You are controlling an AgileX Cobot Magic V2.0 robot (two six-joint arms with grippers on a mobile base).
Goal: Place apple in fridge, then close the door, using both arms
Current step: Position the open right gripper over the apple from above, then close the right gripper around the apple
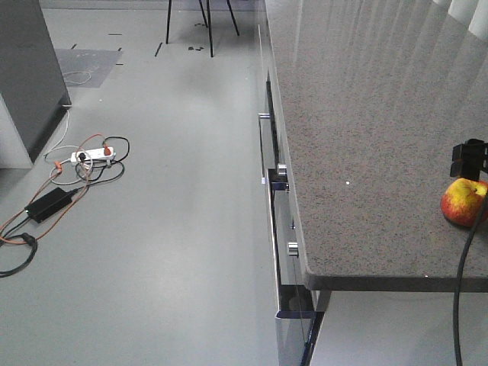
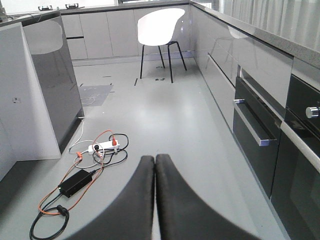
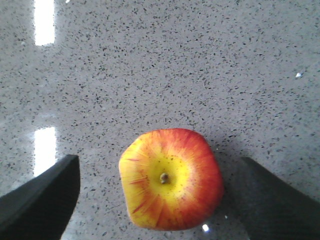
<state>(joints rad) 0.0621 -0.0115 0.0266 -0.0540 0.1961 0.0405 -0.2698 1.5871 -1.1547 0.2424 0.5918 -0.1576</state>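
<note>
Red-and-yellow apple (image 3: pixel 170 187) resting on the counter (image 3: pixel 150 60), stem dimple turned up toward the right wrist camera. It lies between the two black fingers (image 3: pixel 45 200) of the right gripper (image 3: pixel 160 170). The fingers are spread wide, one on each side, with bare stone visible between each finger and the fruit (no contact on either side).

In the front view the apple sits near the right margin, set back from the counter's front edge. A black part of the right arm is just behind it, and a black cable (image 1: pixel 461 290) hangs across the counter edge in front.

The counter is grey speckled stone, glossy, with window reflections. Below its left edge are a steel handle (image 1: pixel 263 145), round knobs (image 1: pixel 282 169) and a dark glass oven (image 2: pixel 300 160).

The left gripper (image 2: pixel 154 200) is held over the floor (image 1: pixel 191 191), well apart from the apple. Its fingers are pressed together with nothing between them.

On the plain grey floor are a white power strip (image 1: pixel 91 155), a black adapter (image 1: pixel 47 203) and tangled cables (image 1: pixel 84 174). A dark glossy unit (image 2: pixel 50 75) stands at left and a white chair (image 2: pixel 160 27) farther back.
</note>
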